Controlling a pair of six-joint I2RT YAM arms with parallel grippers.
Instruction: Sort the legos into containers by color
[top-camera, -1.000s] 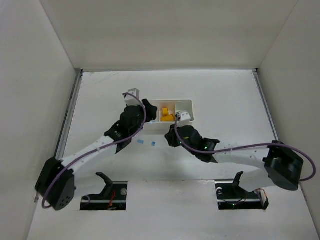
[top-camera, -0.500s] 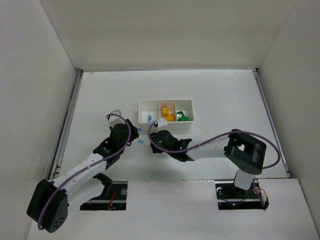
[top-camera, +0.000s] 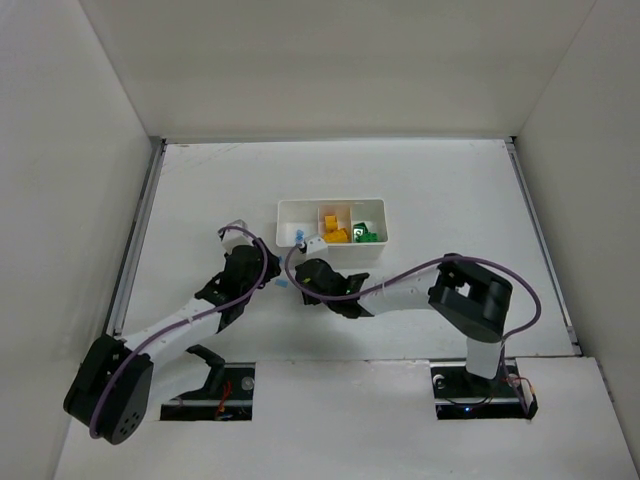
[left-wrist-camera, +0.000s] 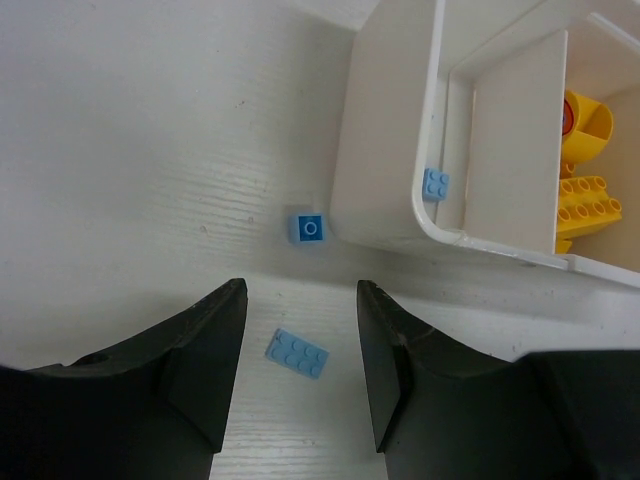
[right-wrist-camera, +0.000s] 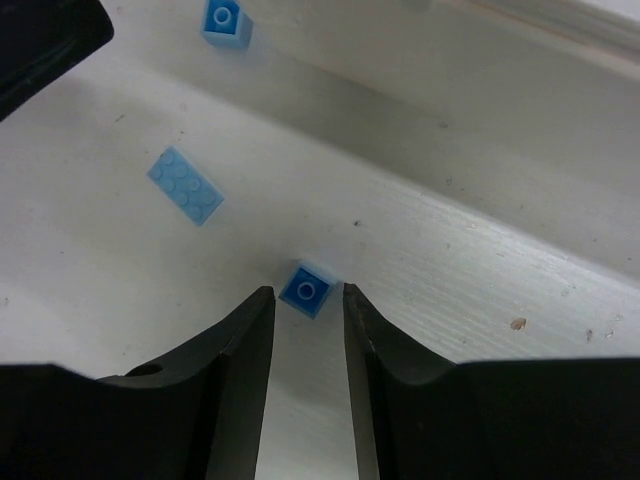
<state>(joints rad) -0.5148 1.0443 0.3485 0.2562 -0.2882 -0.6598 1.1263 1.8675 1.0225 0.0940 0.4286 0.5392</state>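
The sorting is judged nearly done. In the tray (top-camera: 333, 204), yellow legos (top-camera: 333, 226) are gathered in the middle compartment, green legos (top-camera: 366, 234) in the right one, and a small blue lego (left-wrist-camera: 435, 183) is seen in the left one, against its inner wall. No green or yellow piece is seen lying on the table (top-camera: 440, 180).

What is left is blue only. Three pieces are seen outside the tray: a one-stud brick (left-wrist-camera: 309, 229) just beside the tray's outer wall, a flat plate (left-wrist-camera: 297, 353) nearer the arms, and a second one-stud brick (right-wrist-camera: 306, 290).

The left gripper (left-wrist-camera: 300, 300) is held with its jaws apart and nothing between them; the flat plate lies on the table in the gap, untouched on either side. The right gripper (right-wrist-camera: 306, 293) is held with its jaws narrowly apart, and the second brick sits right at their mouth (no clamping contact can be made out).

Little stands in the way, but two things are noted. Both grippers are crowded over the same small patch of table, near each other, so a clash is a risk. The brick by the tray wall is judged awkward, since one finger is given little room there.
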